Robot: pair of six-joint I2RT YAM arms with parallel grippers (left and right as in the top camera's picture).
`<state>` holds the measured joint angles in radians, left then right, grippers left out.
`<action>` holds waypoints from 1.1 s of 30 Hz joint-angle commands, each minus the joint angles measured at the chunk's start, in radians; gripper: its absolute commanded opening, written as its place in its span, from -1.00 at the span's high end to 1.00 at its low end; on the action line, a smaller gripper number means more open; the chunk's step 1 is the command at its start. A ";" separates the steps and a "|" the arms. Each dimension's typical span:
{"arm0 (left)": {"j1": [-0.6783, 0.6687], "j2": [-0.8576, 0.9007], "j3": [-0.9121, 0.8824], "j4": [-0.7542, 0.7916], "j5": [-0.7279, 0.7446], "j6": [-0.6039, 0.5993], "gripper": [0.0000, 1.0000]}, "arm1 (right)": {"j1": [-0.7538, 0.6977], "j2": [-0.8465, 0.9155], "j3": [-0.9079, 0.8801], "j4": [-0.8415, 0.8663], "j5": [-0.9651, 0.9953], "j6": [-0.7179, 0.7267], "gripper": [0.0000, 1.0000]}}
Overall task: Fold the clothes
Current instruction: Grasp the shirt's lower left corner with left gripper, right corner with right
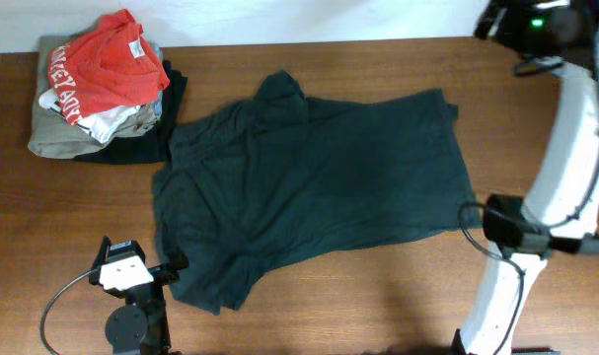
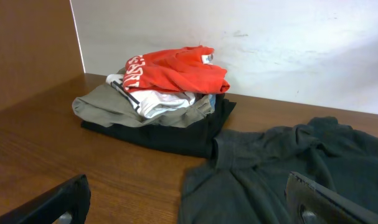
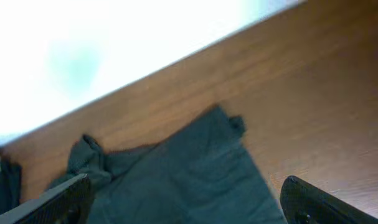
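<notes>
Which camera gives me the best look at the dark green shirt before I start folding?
Overhead: the whole dark green shirt lies spread on the table, every edge in frame. Left wrist catches only its part nearest the clothes pile; right wrist only one end with a corner, blurred.

We are observing a wooden table [image 1: 378,296] with a smooth, slightly glossy finish. We are noting matt, creased cloth in the dark shirt [image 1: 319,177] and the piled clothes [image 1: 102,89].

Probably a robotics lab: wooden table [image 1: 378,296] against a plain white wall [image 2: 269,50], a white robot arm [image 1: 565,168] alongside.
</notes>
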<state>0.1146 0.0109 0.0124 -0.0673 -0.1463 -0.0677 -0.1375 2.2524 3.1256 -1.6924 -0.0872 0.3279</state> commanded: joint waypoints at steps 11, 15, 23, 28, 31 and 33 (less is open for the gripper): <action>0.006 -0.006 -0.003 -0.001 -0.023 0.039 -0.98 | -0.002 -0.586 -0.901 -0.002 0.315 -0.024 -0.97; 0.006 -0.006 -0.003 -0.001 -0.023 0.039 -0.98 | -0.027 -0.616 -1.148 0.044 0.373 0.097 -0.97; 0.006 -0.006 -0.003 0.037 0.076 0.030 -0.98 | -0.163 -0.612 -1.472 0.306 0.238 0.145 -0.97; 0.006 -0.004 0.036 0.212 0.475 -0.008 -0.98 | -0.227 -0.611 -1.598 0.411 0.154 0.145 -0.98; 0.006 0.037 0.175 0.089 0.483 -0.051 -0.98 | -0.237 -0.610 -1.652 0.480 0.140 0.145 -0.97; 0.006 0.122 0.315 -0.031 0.483 -0.051 -0.98 | -0.236 -0.609 -1.665 0.517 0.105 0.145 -0.97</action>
<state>0.1184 0.0364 0.1291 0.0032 0.2539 -0.0868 -0.3706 1.6539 1.4830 -1.2076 0.0776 0.4637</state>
